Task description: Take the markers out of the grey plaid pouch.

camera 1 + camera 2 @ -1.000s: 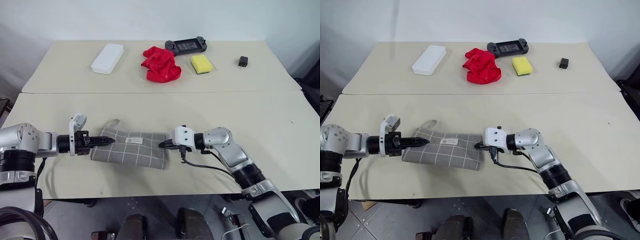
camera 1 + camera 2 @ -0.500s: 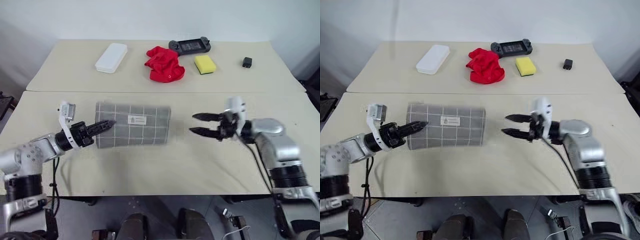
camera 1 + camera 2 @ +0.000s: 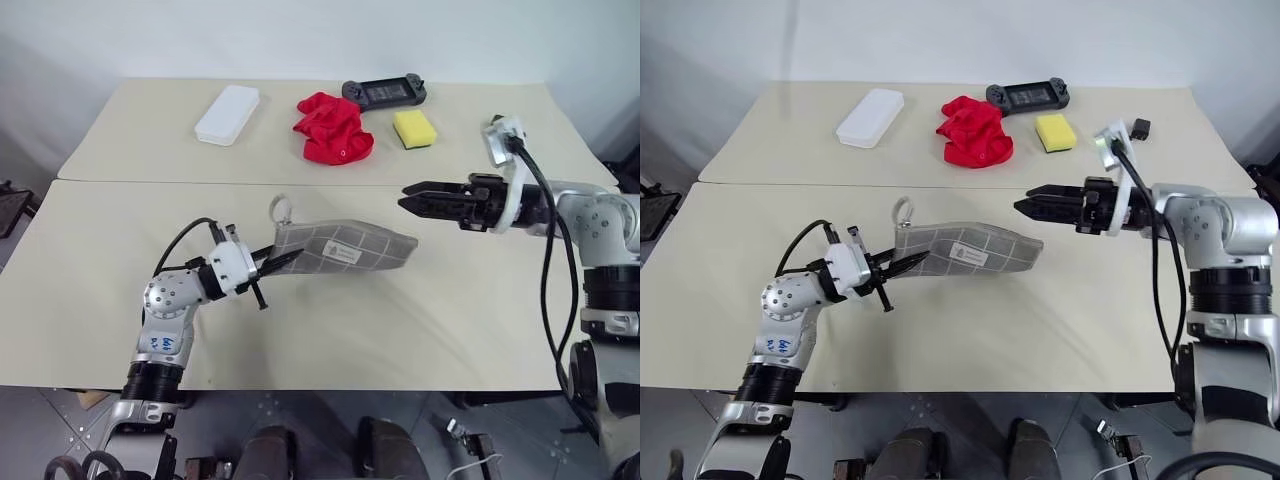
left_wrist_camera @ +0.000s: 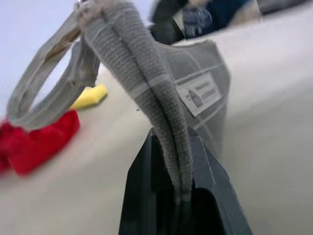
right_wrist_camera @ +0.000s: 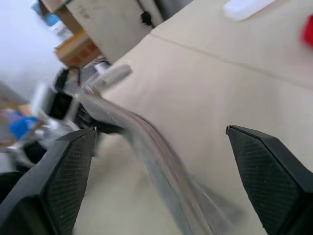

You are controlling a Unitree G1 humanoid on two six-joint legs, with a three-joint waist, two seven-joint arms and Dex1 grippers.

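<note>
The grey plaid pouch [image 3: 335,246] has been lifted off the tabletop [image 3: 420,320] since a second ago, when it lay flat between both grippers. It is now pinched at its looped end in the closed jaws of the left gripper [image 3: 268,262] and stretches away from them, edge-up, toward the right gripper [image 3: 412,199]. That end has been let go: the right jaws, earlier closed against the pouch, are now spread and have been drawn up and clear of its far end.

No markers are to be seen; they are judged to be inside the pouch, so the task is at an early stage, with the opening yet to be found and worked.

Ahead of the left jaws, under the pouch, bare tabletop is left for tipping things out. Beyond the right jaws, across the seam, a red cloth [image 3: 333,128], a yellow sponge [image 3: 414,127] and a white case [image 3: 227,100] lie well apart from both.
</note>
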